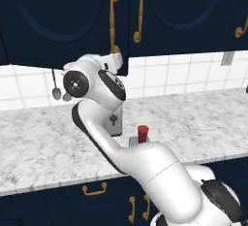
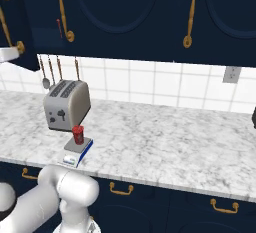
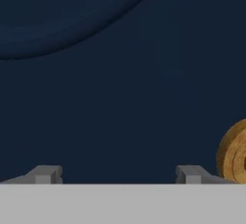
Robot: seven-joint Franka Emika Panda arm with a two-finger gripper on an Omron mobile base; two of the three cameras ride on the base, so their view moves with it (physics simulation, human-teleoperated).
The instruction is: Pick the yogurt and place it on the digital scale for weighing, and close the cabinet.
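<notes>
the yogurt [image 2: 78, 134] stands on the digital scale [image 2: 78, 151], near the front edge of the counter [image 2: 165, 142]. the toaster [image 2: 66, 104] sits just behind the scale. the cabinet [image 2: 140, 17] hangs above, and my pincer [image 3: 115, 174] is close against its door, beside a handle [image 3: 234, 153].

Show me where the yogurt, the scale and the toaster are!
yogurt [image 2: 78, 135], right base view, on the middle of the red cup.
digital scale [image 2: 70, 159], right base view, on its white front strip.
toaster [image 2: 64, 109], right base view, on its silver front side.
</notes>
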